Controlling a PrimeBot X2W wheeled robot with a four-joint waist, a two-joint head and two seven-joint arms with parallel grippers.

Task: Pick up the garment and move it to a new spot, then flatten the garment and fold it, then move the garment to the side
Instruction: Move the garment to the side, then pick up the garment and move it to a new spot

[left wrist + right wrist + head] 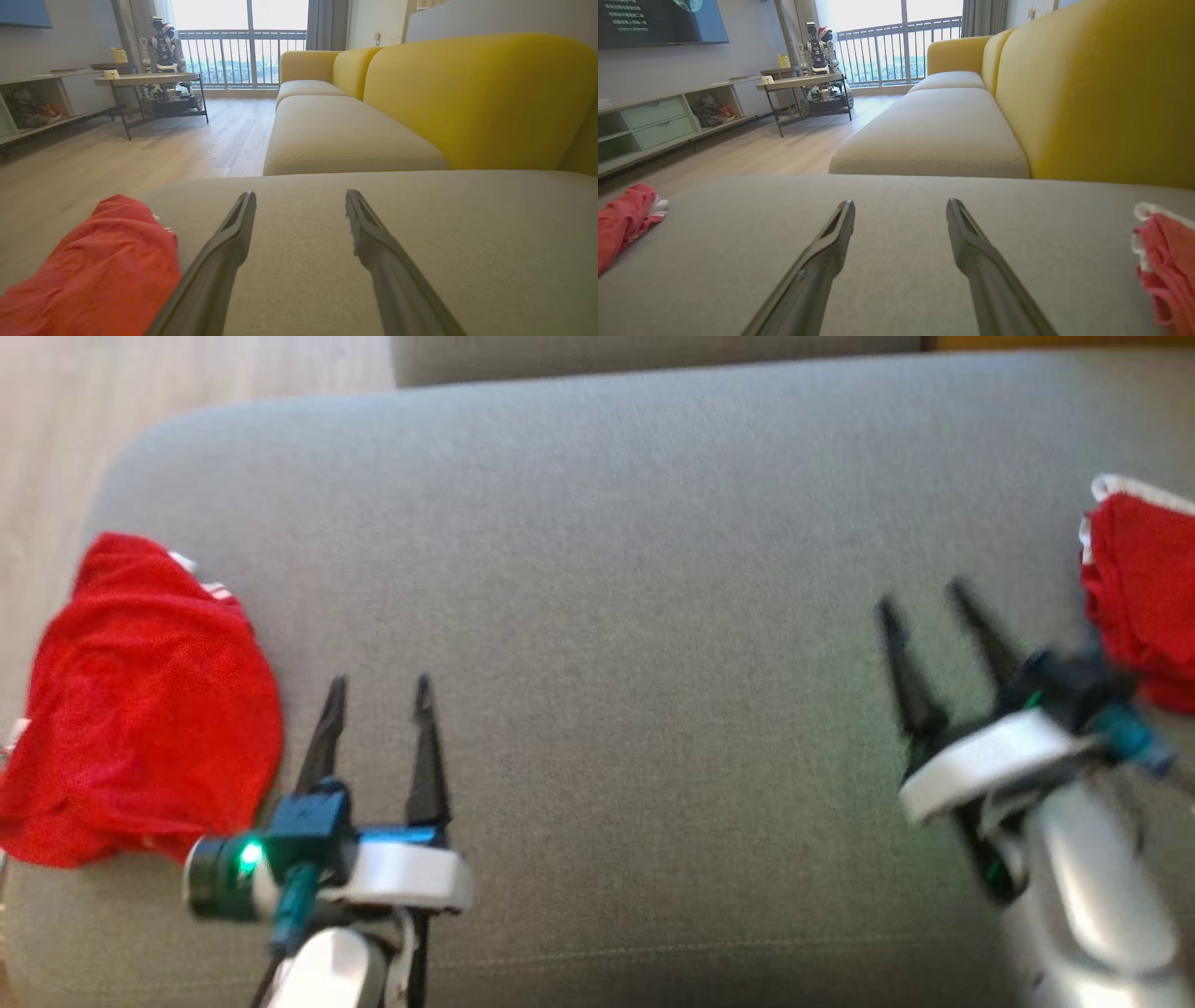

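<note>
A crumpled red garment (140,709) with white trim lies at the left end of the grey cushion (616,523); the left wrist view has this red garment (103,275) at its lower left, and the right wrist view has it (623,219) at the far left. Another red garment (1144,597) lies at the right edge and also appears (1164,270) in the right wrist view. My left gripper (381,686) is open over bare cushion, just right of the left garment. My right gripper (922,595) is open and empty, left of the right garment. Both grippers (300,198) (901,207) point along the cushion.
Past the cushion's left end is wooden floor (56,439). Ahead along the fingers runs a yellow sofa (467,93) with a beige seat. A side table (149,81) with a wheeled robot behind it and a low shelf unit (658,121) stand across the floor.
</note>
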